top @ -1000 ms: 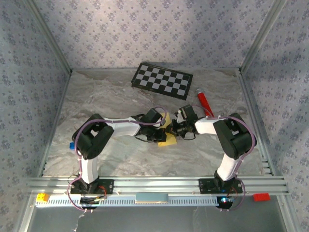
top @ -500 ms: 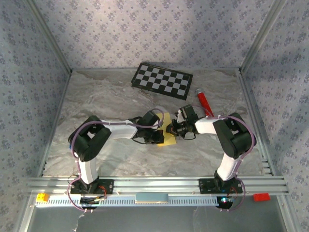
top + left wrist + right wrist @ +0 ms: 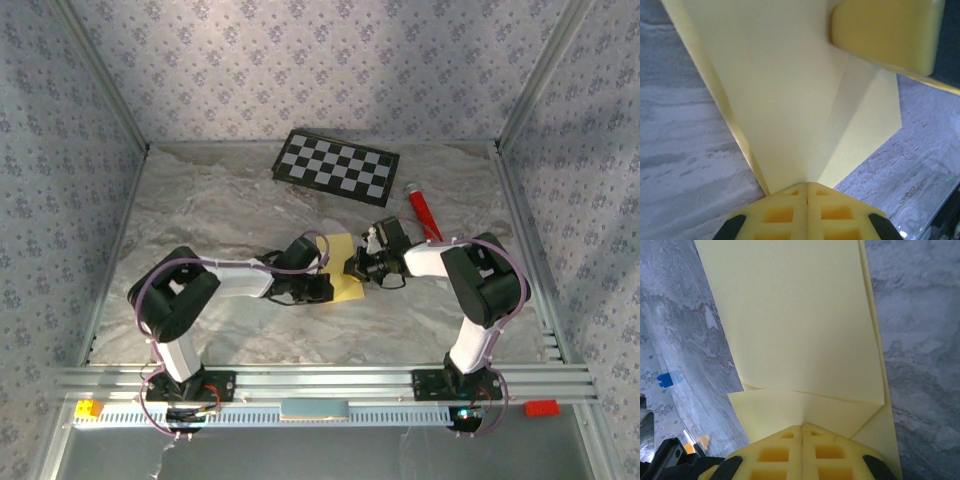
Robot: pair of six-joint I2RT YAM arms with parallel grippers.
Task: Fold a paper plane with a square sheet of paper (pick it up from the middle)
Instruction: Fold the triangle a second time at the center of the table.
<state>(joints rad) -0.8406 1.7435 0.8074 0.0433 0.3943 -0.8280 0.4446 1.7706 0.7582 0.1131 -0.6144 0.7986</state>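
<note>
The square sheet of paper (image 3: 343,262), pale yellow and partly folded, lies on the marble table between my two grippers. In the left wrist view the paper (image 3: 785,90) has a crease running to my left gripper (image 3: 807,186), which is shut with its tips resting on the sheet. The right gripper's finger (image 3: 885,35) rests on the right edge. In the right wrist view my right gripper (image 3: 802,426) is shut, its tips on a folded flap of the paper (image 3: 800,315). From above, the left gripper (image 3: 322,288) is at the sheet's left edge and the right gripper (image 3: 353,268) at its right.
A black-and-white checkerboard panel (image 3: 337,166) lies at the back of the table, with a red tube (image 3: 421,210) to its right. A yellow block (image 3: 88,408) and a red block (image 3: 541,407) sit on the front rail. Patterned walls close in three sides.
My left arm has drawn back to the left along the sheet, uncovering more of the yellow paper. The right gripper has barely moved.
</note>
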